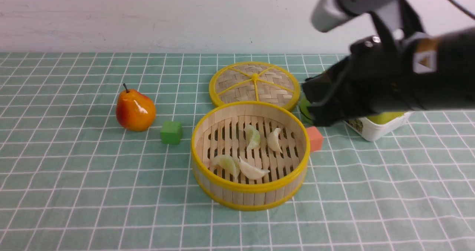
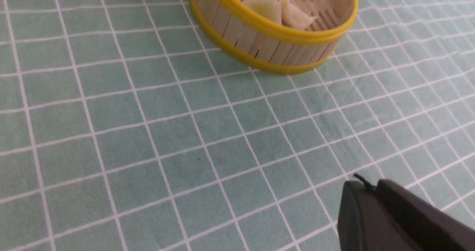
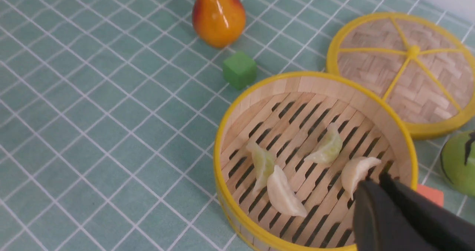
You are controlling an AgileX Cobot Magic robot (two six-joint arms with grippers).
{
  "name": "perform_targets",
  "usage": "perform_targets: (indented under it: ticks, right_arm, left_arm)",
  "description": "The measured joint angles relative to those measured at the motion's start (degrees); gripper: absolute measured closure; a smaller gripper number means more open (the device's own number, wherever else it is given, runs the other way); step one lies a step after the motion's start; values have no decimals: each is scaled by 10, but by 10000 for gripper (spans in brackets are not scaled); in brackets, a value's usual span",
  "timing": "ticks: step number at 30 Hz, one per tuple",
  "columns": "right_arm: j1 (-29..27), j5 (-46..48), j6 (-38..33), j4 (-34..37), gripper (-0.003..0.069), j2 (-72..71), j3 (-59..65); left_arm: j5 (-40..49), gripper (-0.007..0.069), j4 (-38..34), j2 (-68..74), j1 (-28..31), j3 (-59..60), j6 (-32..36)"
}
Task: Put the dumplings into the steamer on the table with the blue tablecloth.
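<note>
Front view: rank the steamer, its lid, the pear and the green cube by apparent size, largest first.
1. steamer, though it sits nearer than the lid, so their true order is unsure
2. lid, partly hidden behind it
3. pear
4. green cube

Four small, glossy, crescent-shaped dumplings [image 1: 275,139] are seen lying inside the steamer [image 1: 246,198], all resting on its pale slatted floor. One yellow-green dumpling [image 1: 253,136] and one cream-white dumpling are set side by side, slightly apart, in the far half. The other yellow-green and cream-white pair is found touching near the front wall. The round bamboo steamer, yellow-rimmed and uncovered, is stood upright on the table [image 1: 371,210], which is covered by the blue tablecloth [image 1: 74,191], teal and crossed by thin white grid lines
</note>
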Motion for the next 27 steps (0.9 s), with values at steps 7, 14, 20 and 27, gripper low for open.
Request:
perform_targets:
  ticks: [7,14,20,27]
  right_arm:
    - [0,-57,0,28,679,-173,126]
    - [0,-56,0,8,679,-241,158]
    - [0,-48,0,0,674,-257,160]
    - [0,-44,0,-1,670,-257,160]
  left_arm:
    - [-52,581,50,-32,0,2,-2]
    - [-52,575,57,-32,0,2,-2]
    - [-52,568,58,-32,0,2,-2]
    - [-47,561,59,-32,0,2,-2]
